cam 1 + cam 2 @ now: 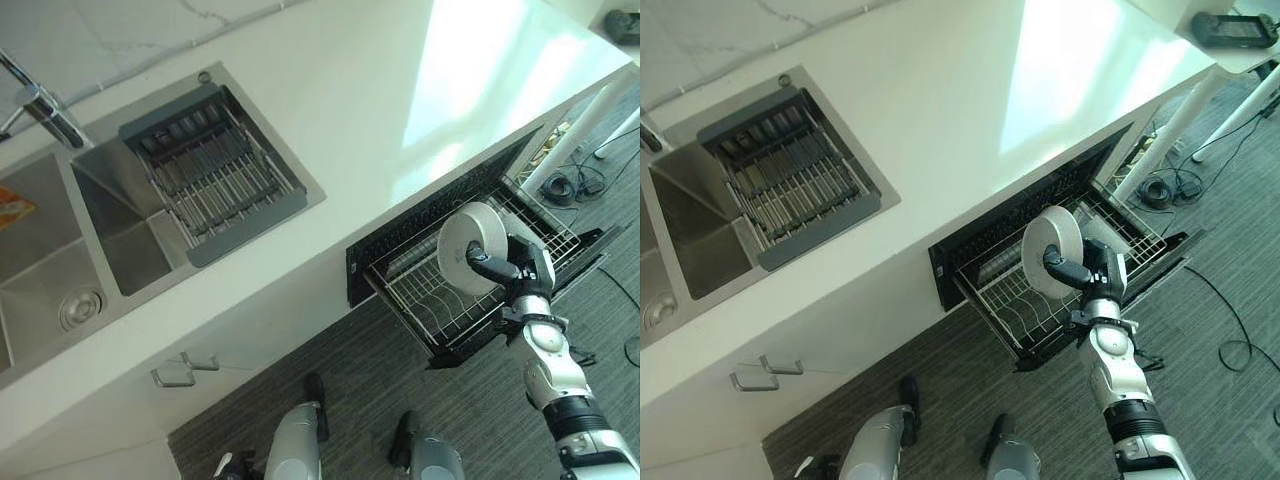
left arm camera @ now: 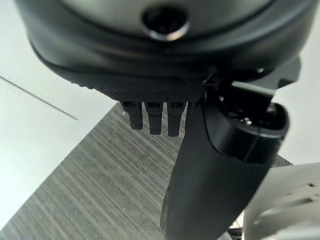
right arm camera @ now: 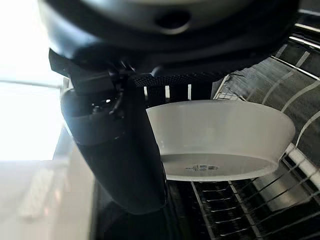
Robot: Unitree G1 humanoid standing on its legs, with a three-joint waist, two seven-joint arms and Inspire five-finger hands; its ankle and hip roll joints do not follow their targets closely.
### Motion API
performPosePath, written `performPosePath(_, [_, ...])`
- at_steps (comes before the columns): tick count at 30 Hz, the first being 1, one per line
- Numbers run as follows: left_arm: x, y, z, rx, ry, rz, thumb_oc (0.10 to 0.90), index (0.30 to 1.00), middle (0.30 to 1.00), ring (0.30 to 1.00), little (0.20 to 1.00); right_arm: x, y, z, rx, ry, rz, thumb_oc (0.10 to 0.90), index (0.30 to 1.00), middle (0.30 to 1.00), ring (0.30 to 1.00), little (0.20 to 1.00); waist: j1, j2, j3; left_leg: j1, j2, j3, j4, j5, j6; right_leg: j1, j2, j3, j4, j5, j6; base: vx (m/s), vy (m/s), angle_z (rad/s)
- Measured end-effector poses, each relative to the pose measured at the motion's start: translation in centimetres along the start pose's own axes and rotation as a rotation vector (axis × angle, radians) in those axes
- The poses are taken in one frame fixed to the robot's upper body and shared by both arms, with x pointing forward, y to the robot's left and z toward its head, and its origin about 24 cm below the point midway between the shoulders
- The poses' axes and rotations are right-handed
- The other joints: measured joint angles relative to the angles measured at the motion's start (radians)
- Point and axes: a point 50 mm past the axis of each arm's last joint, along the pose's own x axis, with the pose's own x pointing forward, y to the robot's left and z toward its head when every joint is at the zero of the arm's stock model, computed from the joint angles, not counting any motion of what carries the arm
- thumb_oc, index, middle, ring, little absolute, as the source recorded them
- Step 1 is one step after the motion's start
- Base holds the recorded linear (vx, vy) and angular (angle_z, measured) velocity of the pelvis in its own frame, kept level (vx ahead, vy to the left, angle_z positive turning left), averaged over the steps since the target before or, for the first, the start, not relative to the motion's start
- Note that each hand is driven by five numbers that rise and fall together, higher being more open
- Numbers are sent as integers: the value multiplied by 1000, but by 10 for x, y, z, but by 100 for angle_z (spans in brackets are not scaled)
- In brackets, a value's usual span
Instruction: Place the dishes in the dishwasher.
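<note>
- While my right hand (image 1: 520,268) hangs over the pulled-out dishwasher rack (image 1: 440,300), its thumb and fingers are pinched on a white dish (image 1: 472,247).
- I hold that dish on edge, its round face turned toward the counter, above the wire rack rather than resting in it.
- From my right wrist the dish (image 3: 220,137) shows as a shallow white bowl shape, with my thumb (image 3: 120,150) lying across its near rim and my fingers behind it; rack wires run beneath.
- The rack sticks out from the dark dishwasher opening (image 1: 420,215) under the white counter (image 1: 380,110).
- My left hand (image 2: 155,117) shows from its own wrist camera above grey striped floor (image 2: 100,185), fingers hanging straight and loose, the thumb standing out beside them, nothing in it.
- Set into the counter is a steel sink (image 1: 60,260), well apart from the dishwasher, with a grey drying rack (image 1: 215,170) lying across its far end.
- A tap (image 1: 40,105) stands at the sink's back edge.
- Below the sink a cupboard front carries a metal handle (image 1: 185,372).
</note>
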Motion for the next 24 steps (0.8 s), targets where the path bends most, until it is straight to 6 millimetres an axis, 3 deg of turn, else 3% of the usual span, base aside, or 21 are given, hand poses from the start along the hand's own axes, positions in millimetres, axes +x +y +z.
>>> performPosePath(1, [2, 7, 11, 3, -29, 16, 800, 900, 900, 900, 900, 6, 4, 9, -85, -25, 19, 400, 300, 300, 300, 300, 16, -4, 12, -1, -4, 0, 1, -2, 2, 1, -2, 0, -5, 1, 1, -1, 24, 4])
performPosePath(4, [3, 20, 17, 16, -48, 45, 800, 900, 900, 900, 900, 16, 14, 22, -198, -45, 43, 400, 300, 300, 300, 300, 29, -9, 27, -9, -7, -7, 4, -4, 3, 1, -2, -2, -7, 2, 2, -3, 22, 6])
performPosePath(7, [5, 29, 29, 24, -79, 66, 800, 900, 900, 900, 900, 30, 5, 30, -359, -34, -1, 400, 300, 300, 300, 300, 45, -5, 54, -25, -9, -26, 18, -5, 4, 1, -1, -16, -6, 2, 2, -16, 5, 15])
performPosePath(18, [5, 35, 52, 4, -138, 58, 800, 900, 900, 900, 900, 58, 23, 52, -901, -111, -3, 400, 300, 300, 300, 300, 101, 17, 126, -95, -18, -55, 29, 4, 15, -50, -3, -37, -2, 7, 3, -58, 0, 7])
performPosePath(21, [5, 40, 57, 23, -154, 67, 800, 900, 900, 900, 900, 66, 15, 56, -1150, -128, -45, 400, 300, 300, 300, 300, 110, 17, 142, -112, -20, -65, 27, 10, 17, -60, -1, -44, -3, 7, 3, -60, -23, 10])
performPosePath(24, [5, 44, 59, 21, -169, 69, 800, 900, 900, 900, 900, 67, 7, 54, -1216, -132, -93, 400, 300, 300, 300, 300, 127, 17, 142, -119, -21, -67, 17, 16, 17, -69, -1, -47, -5, 7, 3, -48, -9, 3])
